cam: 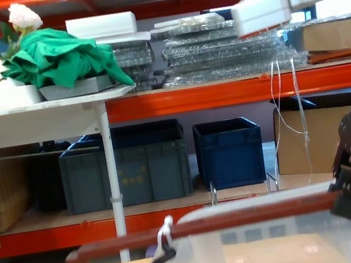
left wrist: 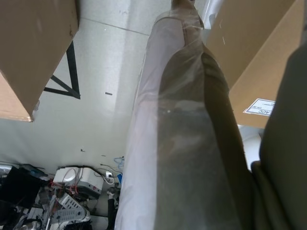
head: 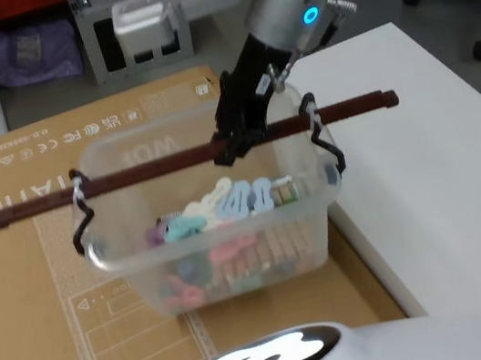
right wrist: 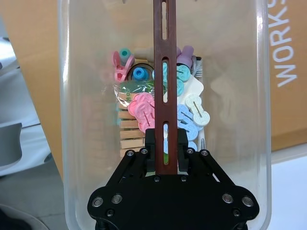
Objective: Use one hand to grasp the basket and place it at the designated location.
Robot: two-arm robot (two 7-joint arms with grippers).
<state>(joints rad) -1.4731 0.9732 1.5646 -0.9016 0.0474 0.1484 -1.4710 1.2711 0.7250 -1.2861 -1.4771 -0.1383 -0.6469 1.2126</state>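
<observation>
Carrying step, grasp established. The right-hand dark brown-black two-fingered gripper (head: 233, 149) is clamped on the thin reddish-brown slotted handle bar (head: 155, 168) of the large translucent whitish plastic basket (head: 121, 265). In the right wrist view its blocky fingers (right wrist: 150, 143) press against both faces of the bar, set narrow with no gap showing. The basket stands over the flat brown printed cardboard sheet (head: 20, 300), its right side close to the edge of the white table (head: 432, 166); whether its base is off the sheet cannot be told. It holds pastel plastic pegs and wooden clothespins (head: 235, 201). The hold sits somewhat right of the bar's midpoint, nearer the right-hand tie than the white zip tie (head: 79, 193) on the left, so the tub will probably hang lower on its left. The sound course is a slow vertical lift, the wrist kept level, no swing, and a firm clamp so that the bar does not slide. The right arm reaches down from the upper right, wrist pitched forward and fingers pointing down onto the bar. The left arm appears parked away from the work.
</observation>
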